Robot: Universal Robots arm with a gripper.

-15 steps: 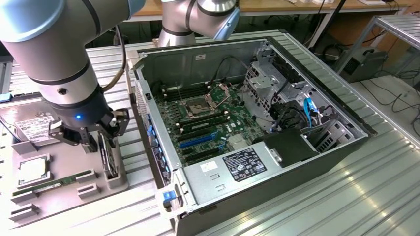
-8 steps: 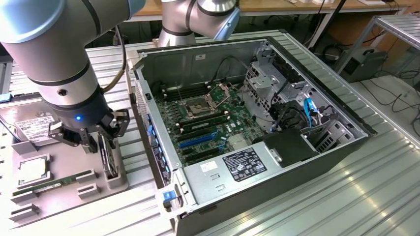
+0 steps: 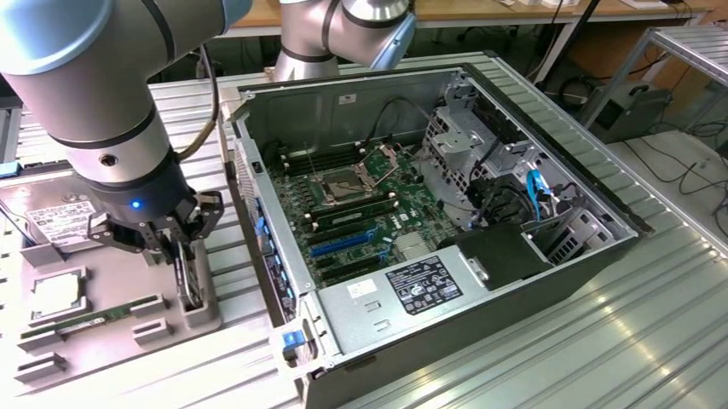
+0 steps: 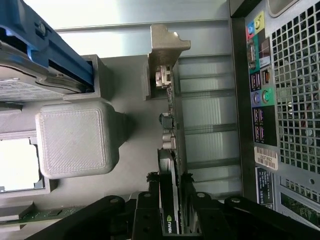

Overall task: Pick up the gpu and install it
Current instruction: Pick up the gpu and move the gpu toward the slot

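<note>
The gpu (image 3: pixel 189 277) is a thin dark card standing on edge in a grey holder (image 3: pixel 200 312) on the parts tray, at the exterior view's left. In the wrist view its top edge (image 4: pixel 170 150) runs from between my fingers to the holder's end post (image 4: pixel 165 47), where the metal bracket end sits. My gripper (image 3: pixel 180 256) points straight down over the card. Its black fingers (image 4: pixel 153 200) are on both sides of the card, and the gripper (image 4: pixel 170 202) is still closing on the gpu, which still rests in the holder.
The open computer case (image 3: pixel 478 281) lies to the right of the tray, its motherboard (image 3: pixel 353 209) and blue slot (image 3: pixel 341 244) exposed. Its rear port panel (image 4: pixel 262 100) is close beside the holder. The tray also holds a hard drive (image 3: pixel 63 217), a processor (image 3: pixel 57 294) and a green memory stick (image 3: pixel 68 324).
</note>
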